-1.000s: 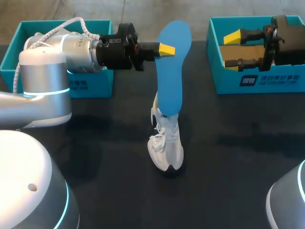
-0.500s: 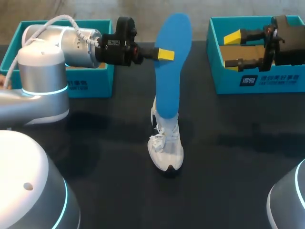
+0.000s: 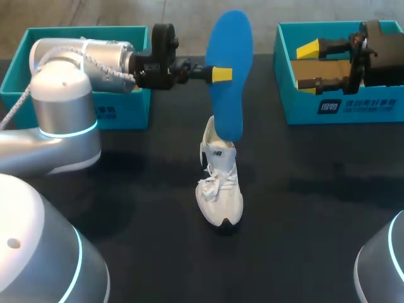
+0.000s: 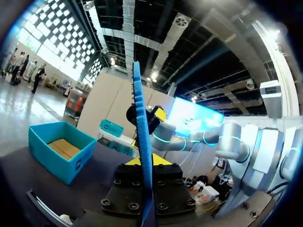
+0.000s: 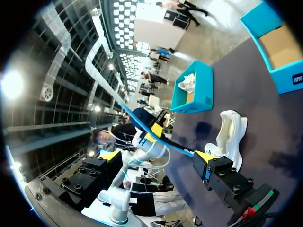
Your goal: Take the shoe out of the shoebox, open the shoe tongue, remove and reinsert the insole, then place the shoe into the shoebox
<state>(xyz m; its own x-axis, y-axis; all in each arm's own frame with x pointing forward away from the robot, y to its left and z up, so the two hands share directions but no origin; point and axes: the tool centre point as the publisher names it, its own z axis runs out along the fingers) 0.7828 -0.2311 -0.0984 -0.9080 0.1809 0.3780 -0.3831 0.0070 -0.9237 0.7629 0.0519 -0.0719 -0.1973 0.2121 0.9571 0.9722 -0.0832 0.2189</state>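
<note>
While upright above the shoe (image 3: 219,189), blue insole (image 3: 228,57) tight in left gripper (image 3: 221,74); right gripper (image 3: 308,66) spread

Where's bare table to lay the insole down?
Widest bare patch: table right of the shoe, in front of the right shoebox. Smaller one left of the shoe, short of the left arm. Crowded over the shoe, where the left gripper holds the insole.

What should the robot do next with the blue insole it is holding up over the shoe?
Probably the left gripper, shut on the blue insole, should put it back into the shoe. The insole stands upright with its lower end in the air well above the white shoe, so it is fully out.
</note>
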